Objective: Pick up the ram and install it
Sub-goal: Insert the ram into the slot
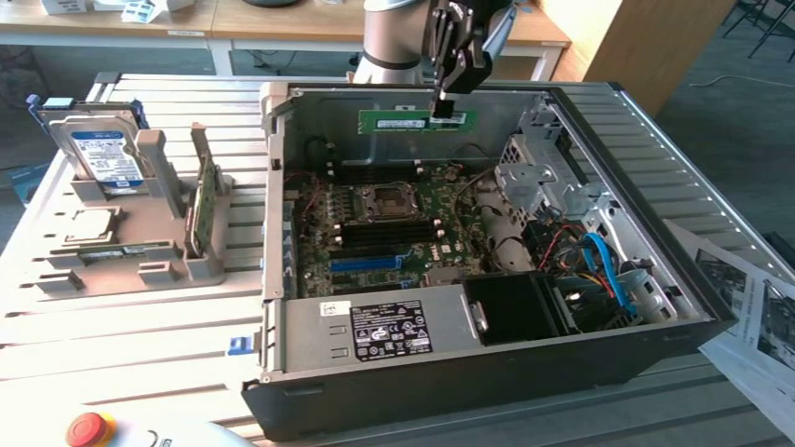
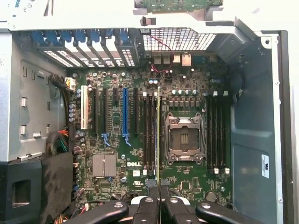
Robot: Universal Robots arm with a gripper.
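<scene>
Pinching the thin, flat green ram stick (image 1: 397, 121), the black gripper (image 1: 445, 111) holds it above the green motherboard (image 1: 435, 251) inside the open, boxy metal computer case (image 1: 497, 372).

My arm (image 1: 395, 37) is cut off by the exterior view's edge at twelve o'clock. My gripper (image 1: 449, 110) covers a part of the ram (image 1: 397, 121) right of its middle. From the wrist the ram shows edge-on, its face hidden. The power supply label (image 1: 387, 331) is too small to read.
</scene>
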